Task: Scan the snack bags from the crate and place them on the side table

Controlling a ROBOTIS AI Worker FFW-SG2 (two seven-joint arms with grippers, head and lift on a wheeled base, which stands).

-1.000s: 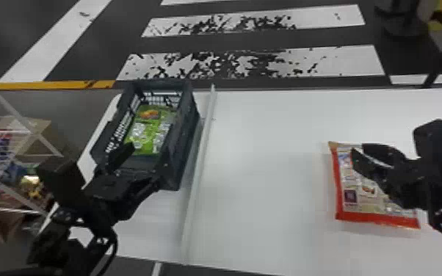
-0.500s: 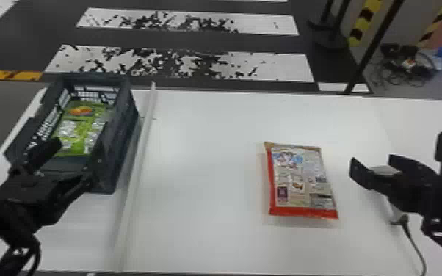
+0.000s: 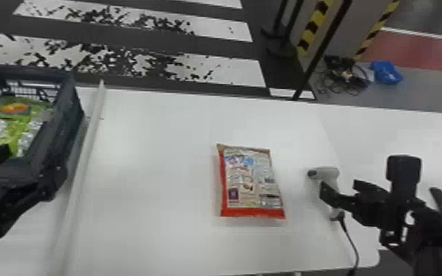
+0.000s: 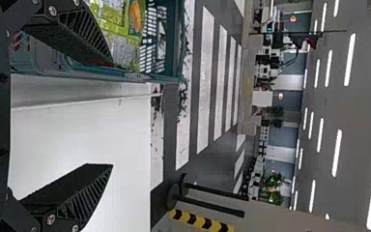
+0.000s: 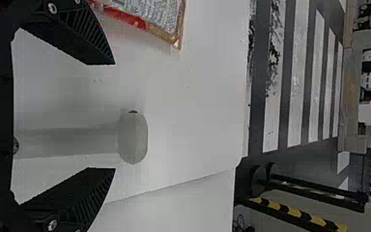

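Note:
My right gripper (image 3: 340,188) stands open at the white scanner (image 3: 327,173), right of the red-edged snack bag (image 3: 251,183) lying flat on the white table. In the right wrist view, the right gripper (image 5: 114,116) has the scanner's handle (image 5: 70,142) between its spread fingers with gaps on both sides; a corner of the snack bag (image 5: 152,14) lies beyond one finger. My left gripper (image 3: 36,161) is by the crate's (image 3: 68,113) near end, where green snack bags (image 3: 11,134) lie inside. In the left wrist view, the left gripper (image 4: 111,113) is open and holds nothing.
A white raised strip (image 3: 84,154) runs along the table beside the crate. The side table (image 3: 411,143) adjoins on the right. A black cable (image 3: 350,238) hangs from the scanner's handle. Dark posts (image 3: 323,47) stand behind.
The head view has turned to the right. My right gripper has moved rightward off the snack bag to the scanner; the bag stays on the table. The left gripper remains near the crate.

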